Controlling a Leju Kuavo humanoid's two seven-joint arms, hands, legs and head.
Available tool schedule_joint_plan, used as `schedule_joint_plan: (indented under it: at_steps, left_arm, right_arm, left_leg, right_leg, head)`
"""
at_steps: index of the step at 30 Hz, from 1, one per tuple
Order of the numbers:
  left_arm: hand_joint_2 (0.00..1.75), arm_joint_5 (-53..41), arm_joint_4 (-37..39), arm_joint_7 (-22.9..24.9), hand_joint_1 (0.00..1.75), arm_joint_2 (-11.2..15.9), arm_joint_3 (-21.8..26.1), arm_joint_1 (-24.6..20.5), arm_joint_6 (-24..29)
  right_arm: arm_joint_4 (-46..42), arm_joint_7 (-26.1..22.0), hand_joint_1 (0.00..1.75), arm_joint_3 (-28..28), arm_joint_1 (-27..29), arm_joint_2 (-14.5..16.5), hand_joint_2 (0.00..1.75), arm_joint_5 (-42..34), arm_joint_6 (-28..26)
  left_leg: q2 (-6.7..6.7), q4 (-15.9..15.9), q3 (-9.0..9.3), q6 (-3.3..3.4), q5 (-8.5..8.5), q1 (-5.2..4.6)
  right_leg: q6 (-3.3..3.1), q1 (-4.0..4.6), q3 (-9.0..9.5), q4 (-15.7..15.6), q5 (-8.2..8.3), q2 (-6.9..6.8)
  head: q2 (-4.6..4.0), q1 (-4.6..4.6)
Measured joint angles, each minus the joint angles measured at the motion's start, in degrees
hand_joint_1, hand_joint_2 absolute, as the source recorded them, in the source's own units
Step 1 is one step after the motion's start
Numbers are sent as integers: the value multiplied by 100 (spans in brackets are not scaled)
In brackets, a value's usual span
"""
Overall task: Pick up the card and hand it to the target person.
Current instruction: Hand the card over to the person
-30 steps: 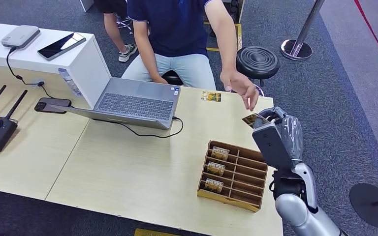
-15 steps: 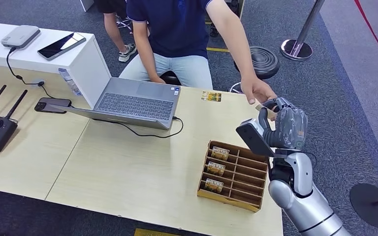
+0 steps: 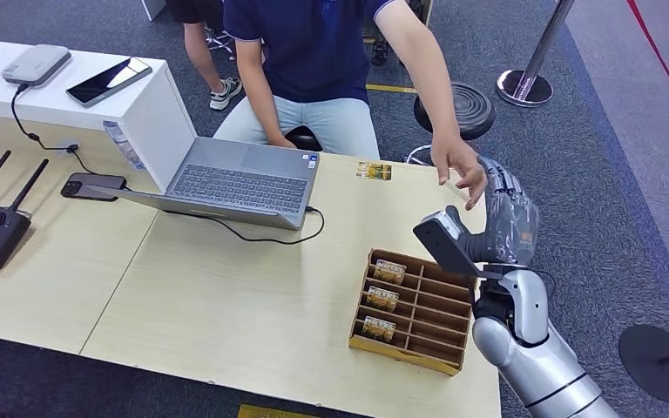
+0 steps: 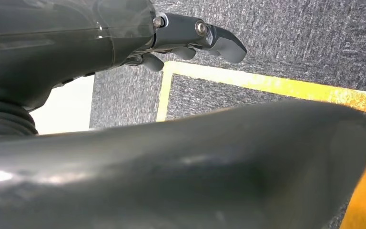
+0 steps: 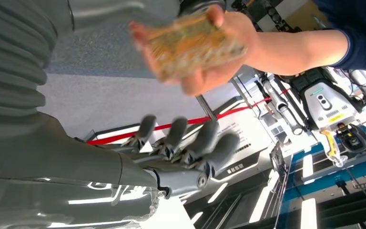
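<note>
From here the card (image 5: pixel 193 45) sits in the person's hand (image 5: pixel 205 57), pinched at its edges, just beyond the right robot hand (image 5: pixel 181 152), whose fingers are apart and carry nothing. Card's long axis runs roughly across the fingertips. Handover looks done to me; next move is pulling the right arm clear. Left robot hand (image 4: pixel 190 40) hangs by the floor, fingers loosely curled, empty.

Card (image 5: pixel 193 45): small, flat, yellow-brown w/ busy print, looks blurry. It sits in the person's hand (image 5: pixel 205 52), pinched by thumb & fingers, tilted a bit. It is up off the table, just above the robot's right hand (image 5: pixel 171 152), not touching it.
</note>
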Motion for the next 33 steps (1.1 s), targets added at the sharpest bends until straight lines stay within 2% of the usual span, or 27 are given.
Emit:
schedule_joint_plan:
  at_steps: [14, 16, 19, 23, 25, 30, 33]
  left_arm:
    - [0, 109, 0, 64, 0, 0, -11, 5, 2]
    - [0, 128, 0, 57, 0, 0, -10, 13, 4]
    - [0, 235, 0, 51, 0, 0, -10, 26, 27]
    - [0, 421, 0, 67, 0, 0, -9, 34, 86]
    - [0, 489, 0, 66, 0, 0, -9, 36, 106]
    - [0, 649, 0, 43, 0, 0, -9, 51, 149]
    - [0, 748, 0, 19, 0, 0, -6, 59, 176]
  right_arm:
    - [31, 60, 0, -3, 51, 0, 175, 8, -12]
    - [-6, 15, 0, -23, 102, 0, 175, -197, -77]
    - [-173, -278, 0, -95, 254, 20, 175, -1150, -170]
    - [-653, -939, 0, -210, 594, 94, 175, -3314, -97]
    - [-943, -1204, 0, -264, 779, 110, 175, -4124, 17]
    - [-1750, -1645, 0, -428, 1235, 100, 175, -5423, 351]
    - [-2175, -1763, 0, -536, 1493, 39, 175, -5767, 480]
  left_leg:
    - [1, 1, 2, 0, 0, 0]
    - [0, 1, 3, 0, 0, 0]
    - [0, 2, 3, 0, 0, 0]
    - [0, 1, 2, 0, 0, 0]
    - [0, 1, 2, 0, 0, 0]
    - [1, 1, 4, 0, 0, 0]
    - [1, 2, 4, 0, 0, 0]
  right_leg:
    - [0, 0, 1, 0, 0, 1]
    - [0, 0, 1, 0, 0, 1]
    - [0, 0, 1, 0, 0, 1]
    - [0, 0, 0, 0, 0, 1]
    - [0, 0, 0, 0, 0, 1]
    - [0, 0, -2, -1, 0, 3]
    - [0, 0, -2, -2, 0, 3]
  head:
    - [0, 0]
    - [0, 1]
    - [0, 0]
    - [0, 0]
    - [0, 1]
    - [0, 0]
    - [0, 0]
